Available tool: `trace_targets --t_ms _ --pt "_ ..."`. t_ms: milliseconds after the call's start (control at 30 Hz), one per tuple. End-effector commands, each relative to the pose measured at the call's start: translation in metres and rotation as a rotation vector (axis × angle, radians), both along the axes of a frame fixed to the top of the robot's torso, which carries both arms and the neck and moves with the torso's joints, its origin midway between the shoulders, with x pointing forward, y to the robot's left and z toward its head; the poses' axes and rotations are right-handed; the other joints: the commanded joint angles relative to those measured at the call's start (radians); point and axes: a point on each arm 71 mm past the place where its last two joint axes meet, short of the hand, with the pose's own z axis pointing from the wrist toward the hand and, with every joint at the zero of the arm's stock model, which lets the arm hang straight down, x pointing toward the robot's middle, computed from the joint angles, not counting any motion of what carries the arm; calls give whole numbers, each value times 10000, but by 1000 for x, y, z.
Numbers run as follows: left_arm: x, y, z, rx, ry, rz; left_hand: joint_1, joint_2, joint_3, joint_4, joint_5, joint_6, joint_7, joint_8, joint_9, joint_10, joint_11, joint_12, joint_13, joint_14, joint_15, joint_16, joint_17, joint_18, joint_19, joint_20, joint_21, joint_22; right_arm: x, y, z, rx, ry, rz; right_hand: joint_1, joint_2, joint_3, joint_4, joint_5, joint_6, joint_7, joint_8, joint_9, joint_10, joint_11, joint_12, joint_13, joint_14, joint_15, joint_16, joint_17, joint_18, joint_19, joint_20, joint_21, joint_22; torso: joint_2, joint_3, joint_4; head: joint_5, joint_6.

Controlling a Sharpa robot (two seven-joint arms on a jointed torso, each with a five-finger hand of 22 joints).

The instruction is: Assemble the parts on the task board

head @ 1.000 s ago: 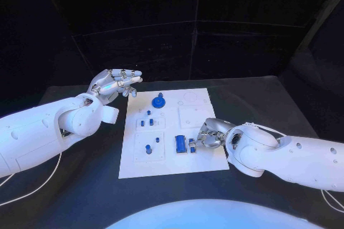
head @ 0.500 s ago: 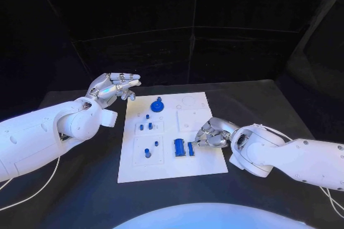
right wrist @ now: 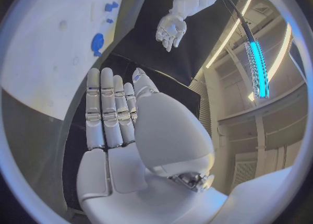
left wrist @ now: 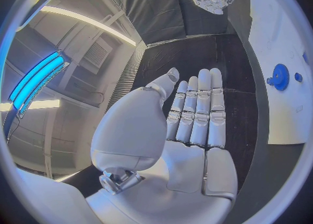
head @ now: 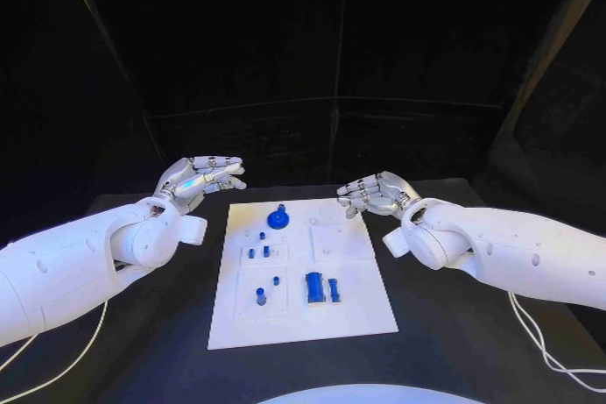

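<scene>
the flat white rectangular task board [head: 297,321] lies mid-table, small blue plastic parts [head: 316,287] on it. the silver left hand [head: 200,178] and silver right hand [head: 376,194] hover beyond its far corners, fingers straight, side by side, holding nothing.

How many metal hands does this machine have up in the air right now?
2. The left hand hovers beyond the board's far left corner, the right hand beyond its far right corner; both hold nothing.
</scene>
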Motion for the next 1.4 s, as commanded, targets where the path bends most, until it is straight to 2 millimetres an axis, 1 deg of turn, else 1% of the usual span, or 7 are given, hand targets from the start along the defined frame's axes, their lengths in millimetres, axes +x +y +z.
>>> trace_targets --t_ms 33,400,433,733,767,1033,1400 --pt "6 5 -6 -455 138 715 -21 -17 -109 148 66 -174 6 -83 -43 -63 193 -407 -7 -177 259 -1446 -611 53 -754 412 -1020 -842 21 -5 0 2426 -137 -500 58 -22 170 73 -16 -65 123 0 -470 283 48 -727 -1557 22 219 -1374 -1006 125 208 316 -1138 -870 -276 -9 -8 98 245" --pt "16 9 -39 -445 537 1973 162 130 -776 282 21 -550 -187 -379 -67 -530 590 -1421 -18 -250 733 -3698 -1581 171 -1701 987 -2212 -2286 60 7 -11 3023 -449 -792 -253 -33 403 -230 -51 13 236 -1 -1498 459 311 -1202 -3606 746 385 -2990 -2683 135 1145 479 -2983 -2463 -374 53 138 60 641" --pt "13 5 -41 -190 679 1383 -3948 603 -1378 74 -501 -3373 -684 -1128 -717 -3533 20 -2170 -643 -3090 247 -4285 -1886 -506 -3906 142 -2869 -3170 59 6 -15 2184 -220 -1055 -4745 -156 548 -615 -612 -2873 -352 -633 -1913 -2970 -140 -1829 -4280 -2827 -560 -3786 -3025 -518 -2096 -119 -3498 -2899 -360 27 66 72 573" --pt "5 -4 -37 15 583 1680 -6497 603 -1827 74 -501 -5256 -991 -1128 -717 -5500 -316 -2170 -643 -4856 -53 -4742 -2641 -664 -5364 -387 -2869 -3790 49 13 -9 2415 -403 -1355 -7667 -156 548 -893 -1021 -4635 -702 -633 -2220 -5067 -368 -1829 -4280 -5065 -560 -3786 -3934 -689 -4086 -482 -3908 -3249 -161 126 -87 516 898" --pt "3 -5 -37 61 559 1746 -6767 603 -1873 74 -501 -5448 -1024 -1128 -717 -5700 -354 -2170 -643 -5044 -85 -4786 -2641 -665 -5512 -444 -2869 -3851 46 15 -8 2464 -440 -1423 -7985 -156 548 -1599 -1062 -4836 -743 -633 -2945 -5307 -1077 -1829 -4280 -5316 -560 -3786 -3934 -689 -4313 -523 -3949 -3281 -121 146 -118 605 963" --pt "-25 -25 -23 605 204 2543 -8626 603 -2134 74 -501 -6757 -1821 -1128 -717 -7077 -1257 -2170 -643 -6334 -871 -5058 -2641 -881 -6539 -829 -2869 -4258 13 32 10 2953 -775 -2241 -9997 -156 548 -1599 -1327 -6106 -1683 -633 -2945 -6811 -1077 -1829 -4280 -6894 -560 -3786 -3934 -906 -5737 -793 -4819 -4025 42 227 -243 967 1228" --pt "-58 -43 -3 1128 -268 3366 -10431 603 -2892 74 -501 -8032 -1821 -1128 -717 -8421 -1257 -2170 -643 -7582 -871 -5761 -2641 -1688 -7532 -1820 -2869 -5303 -22 44 29 3220 -919 -2946 -12041 -156 548 -1599 -2040 -7391 -1683 -633 -2945 -8337 -1077 -1829 -4280 -8494 -560 -3786 -3934 -1717 -7181 -1507 -4819 -4025 42 227 -243 967 1228"
